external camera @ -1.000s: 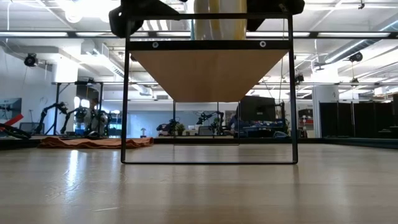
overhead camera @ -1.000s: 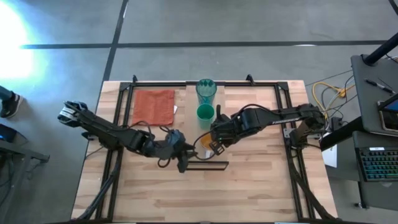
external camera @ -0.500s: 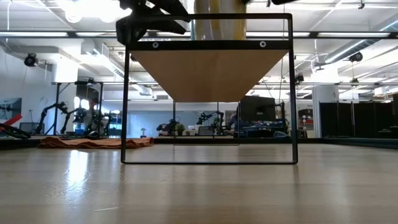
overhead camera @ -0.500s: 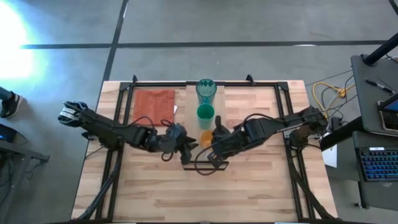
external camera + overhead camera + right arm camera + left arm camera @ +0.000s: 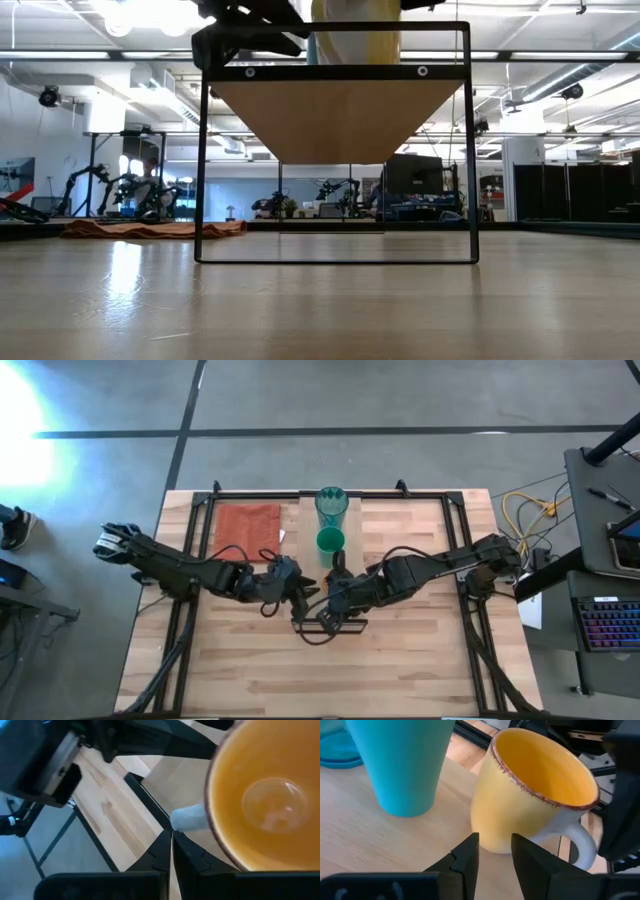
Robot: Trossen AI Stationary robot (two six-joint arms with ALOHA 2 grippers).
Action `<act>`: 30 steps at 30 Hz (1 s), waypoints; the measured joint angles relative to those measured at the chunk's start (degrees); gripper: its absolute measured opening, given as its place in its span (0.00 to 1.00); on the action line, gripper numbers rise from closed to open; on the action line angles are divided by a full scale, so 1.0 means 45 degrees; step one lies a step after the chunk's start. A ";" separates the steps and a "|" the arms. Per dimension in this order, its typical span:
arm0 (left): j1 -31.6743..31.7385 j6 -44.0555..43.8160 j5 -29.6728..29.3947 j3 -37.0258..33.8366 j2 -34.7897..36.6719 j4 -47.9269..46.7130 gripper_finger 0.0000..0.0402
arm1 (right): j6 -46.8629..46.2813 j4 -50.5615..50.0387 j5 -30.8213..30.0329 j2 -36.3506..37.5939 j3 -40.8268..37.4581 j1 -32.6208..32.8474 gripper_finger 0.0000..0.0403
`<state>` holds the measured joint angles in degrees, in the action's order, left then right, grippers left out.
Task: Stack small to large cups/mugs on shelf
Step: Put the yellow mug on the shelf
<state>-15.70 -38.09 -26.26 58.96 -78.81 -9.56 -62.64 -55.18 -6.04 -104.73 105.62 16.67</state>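
Note:
The orange mug (image 5: 530,795) with a white handle (image 5: 577,840) stands upright on the light-wood shelf (image 5: 308,530), beside the green cup (image 5: 405,765). In the high view the green cup (image 5: 330,541) and the teal tumbler (image 5: 332,503) stand in a row on the shelf, and my right arm hides the mug. My left gripper (image 5: 495,852) is open by a narrow gap and empty, just short of the mug's foot. My right gripper (image 5: 170,845) is shut, with its tips by the mug's handle (image 5: 187,817). My right gripper's shut fingertips (image 5: 167,837) stand right at the outer end of the mug's white handle (image 5: 180,820), coming from above and pointing down. I cannot tell whether they touch it. The mug stands upright on the shelf.
An orange-red cloth (image 5: 247,530) lies at the table's far left. The shelf stands on a black frame (image 5: 203,160) above the tabletop. Both arms crowd the shelf's near end (image 5: 330,622). A cable loop (image 5: 318,630) hangs there.
My right gripper has left the mug standing on the shelf, swung toward the near edge, then come back leftward beside the handle, its arm now covering the mug from above. My left gripper has moved a little toward the far edge, closer to the mug.

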 joint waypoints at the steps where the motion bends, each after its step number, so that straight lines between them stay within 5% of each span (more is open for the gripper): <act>1: 0.0000 0.0004 0.0000 0.0009 0.0002 -0.0059 0.25 | 0.0084 0.0143 0.0022 0.0001 0.0000 0.0000 0.03; 10: -0.0227 -0.0129 -0.0269 -0.0069 0.0974 -0.2086 0.25 | 0.1276 -0.0200 -0.0958 0.0329 0.1506 0.0554 0.03; 17: -0.1475 -0.1163 -0.0212 0.0018 0.1706 -0.1827 0.25 | -0.0875 -0.6505 -0.4358 0.0345 0.3541 0.0999 0.03; 30: -0.2035 -0.1400 0.2017 0.0561 0.0611 0.1913 0.25 | -0.0430 -0.7640 -0.4331 0.0563 0.2272 -0.1045 0.03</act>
<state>-24.86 -44.39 -17.18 61.49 -76.06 -0.96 -64.58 -89.57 -25.53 -102.19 115.85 11.96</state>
